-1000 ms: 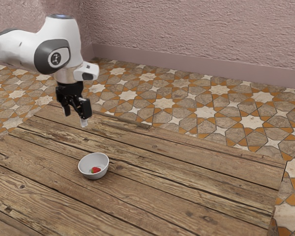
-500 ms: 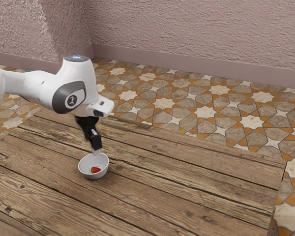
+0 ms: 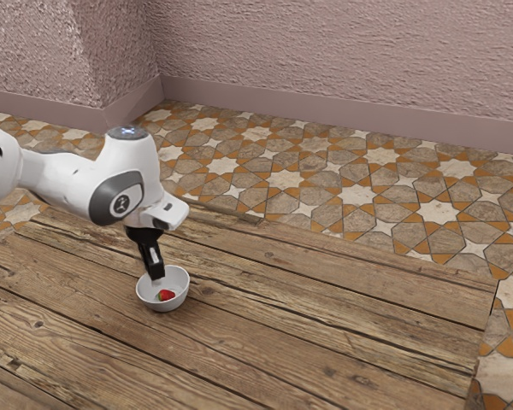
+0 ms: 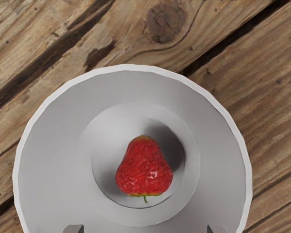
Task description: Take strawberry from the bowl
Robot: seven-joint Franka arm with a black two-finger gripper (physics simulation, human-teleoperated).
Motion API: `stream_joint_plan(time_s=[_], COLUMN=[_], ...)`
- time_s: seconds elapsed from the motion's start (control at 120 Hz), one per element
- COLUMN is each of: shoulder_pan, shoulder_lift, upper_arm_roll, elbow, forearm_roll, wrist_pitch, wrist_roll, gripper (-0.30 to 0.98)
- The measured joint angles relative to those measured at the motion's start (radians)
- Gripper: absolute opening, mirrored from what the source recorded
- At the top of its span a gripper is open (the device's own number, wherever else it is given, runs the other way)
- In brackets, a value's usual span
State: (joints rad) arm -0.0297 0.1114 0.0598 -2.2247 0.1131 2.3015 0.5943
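black two-finger hand [image 3: 156, 280], spread wide and gripping nothing, points down over a round pale grey bowl [image 4: 34, 170]; on the bowl's bottom lies a plump red strawberry [image 4: 144, 167], untouched; under the bowl is a worktop [image 3: 282, 316] of weathered brown planks, beyond it a floor [image 3: 350, 179] of star-patterned tan and orange tiles, and farthest back a rough pink wall [image 3: 342, 51]

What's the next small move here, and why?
I'd probably ease the gripper down into the bowl, centering over the strawberry, before closing. The fingertips stand apart at about rim height, while the strawberry lies on the bowl's floor, below them and not yet gripped.
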Motion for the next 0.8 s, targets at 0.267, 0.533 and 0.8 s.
stream_joint_plan(time_s=[0.267, 0.533, 0.8], shoulder_pan=[0.006, 0.010, 0.010], shoulder_lift=[0.067, 0.137, 0.167], upper_arm_roll=[0.000, -0.001, -0.004], elbow=[0.031, 0.063, 0.070], forearm_roll=[0.001, -0.007, -0.009], wrist_pitch=[0.034, 0.043, 0.055], wrist_roll=[0.041, 0.069, 0.100], gripper=[0.31, 0.33, 0.34])
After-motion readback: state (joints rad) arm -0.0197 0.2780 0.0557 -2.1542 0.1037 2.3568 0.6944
